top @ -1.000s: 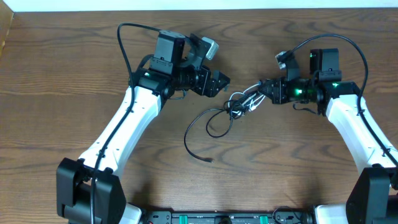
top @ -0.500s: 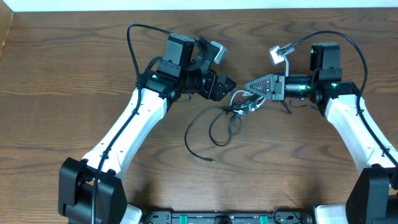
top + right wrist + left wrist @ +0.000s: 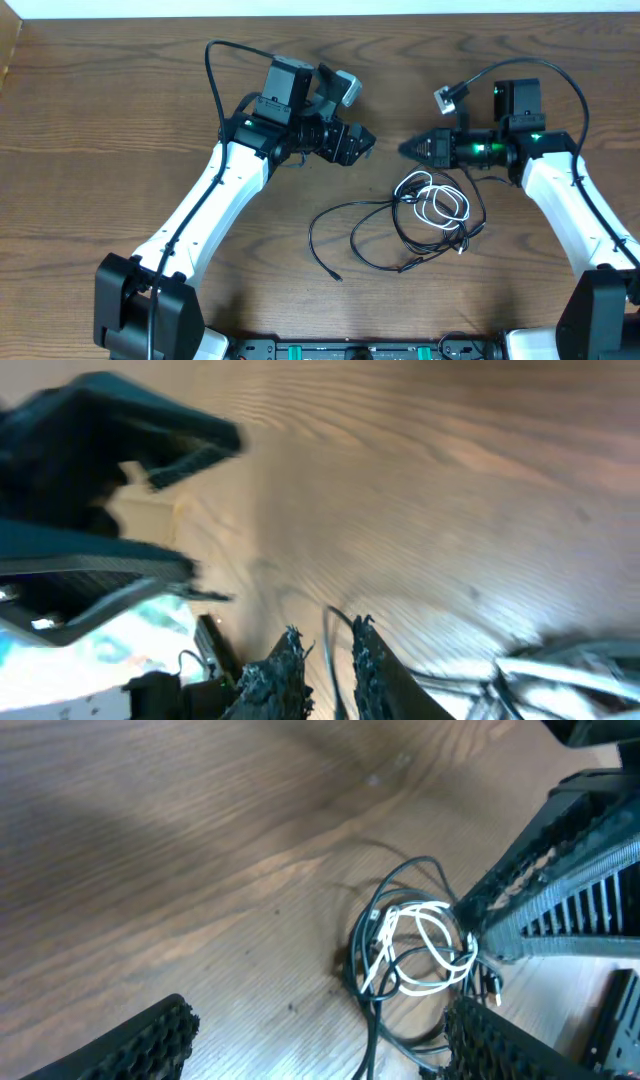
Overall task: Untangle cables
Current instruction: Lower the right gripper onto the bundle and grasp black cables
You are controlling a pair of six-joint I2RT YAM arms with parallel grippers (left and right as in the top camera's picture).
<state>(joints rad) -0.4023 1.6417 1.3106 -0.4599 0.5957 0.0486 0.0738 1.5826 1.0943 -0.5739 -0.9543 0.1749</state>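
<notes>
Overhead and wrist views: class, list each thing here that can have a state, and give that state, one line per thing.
Left gripper: open wide, empty.
Right gripper: jaws a narrow gap apart; its tip is clear of the bundle in the overhead view.
Black cables: lying loose on the table, looped over one another, tangled.
White cable: coiled, tangled in the black cables.

Robotics lab bench: 2 white arms, L arm [image 3: 215, 190] & R arm [image 3: 570, 200], at wood-grain table [image 3: 80, 150].
</notes>
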